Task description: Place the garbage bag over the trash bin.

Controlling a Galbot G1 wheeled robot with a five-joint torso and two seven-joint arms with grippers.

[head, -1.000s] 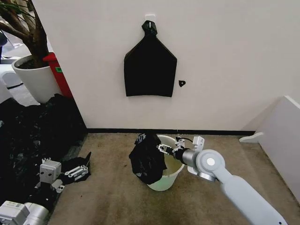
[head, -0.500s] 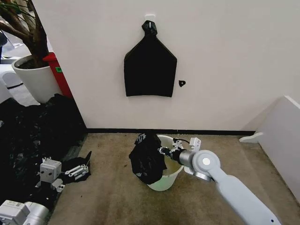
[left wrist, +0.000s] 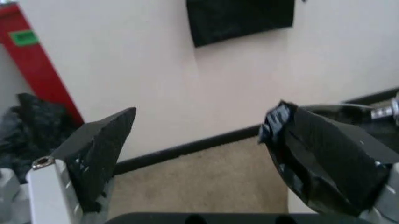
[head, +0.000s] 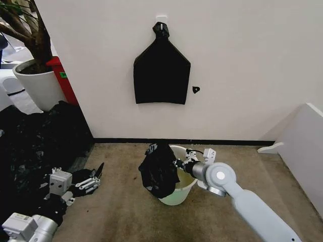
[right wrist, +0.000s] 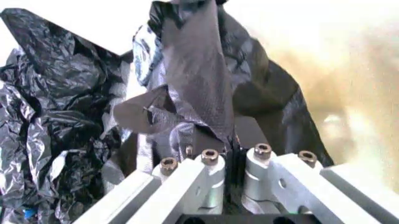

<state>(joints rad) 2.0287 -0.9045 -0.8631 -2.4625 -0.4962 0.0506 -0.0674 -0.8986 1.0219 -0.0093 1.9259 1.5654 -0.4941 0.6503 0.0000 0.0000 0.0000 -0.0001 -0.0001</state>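
Observation:
The trash bin (head: pixel 182 187), a cream-white bucket, stands on the carpet close to the wall. The garbage bag (head: pixel 158 171) is glossy, black and crumpled, and hangs over the bin's left rim and down its outer side. My right gripper (head: pixel 176 163) reaches across the bin's mouth from the right and is shut on a fold of the garbage bag (right wrist: pixel 187 79). In the right wrist view the right gripper (right wrist: pixel 229 136) pinches the plastic, with the bin's pale inside (right wrist: pixel 355 93) beside it. My left gripper (head: pixel 91 182) hovers low at the left, open, its fingers (left wrist: pixel 100 154) spread wide with nothing between them.
A flat black bundle (head: pixel 161 74) hangs from a hook on the wall above the bin. A big heap of black plastic (head: pixel 35 141) covers the floor at the left, behind it a white plant pot (head: pixel 38 84) and a red stand (head: pixel 64 80). A white panel (head: pixel 303 146) stands at the right.
My left arm has shifted a little to the right. My right gripper has closed on the bag; the bag and bin stay put.

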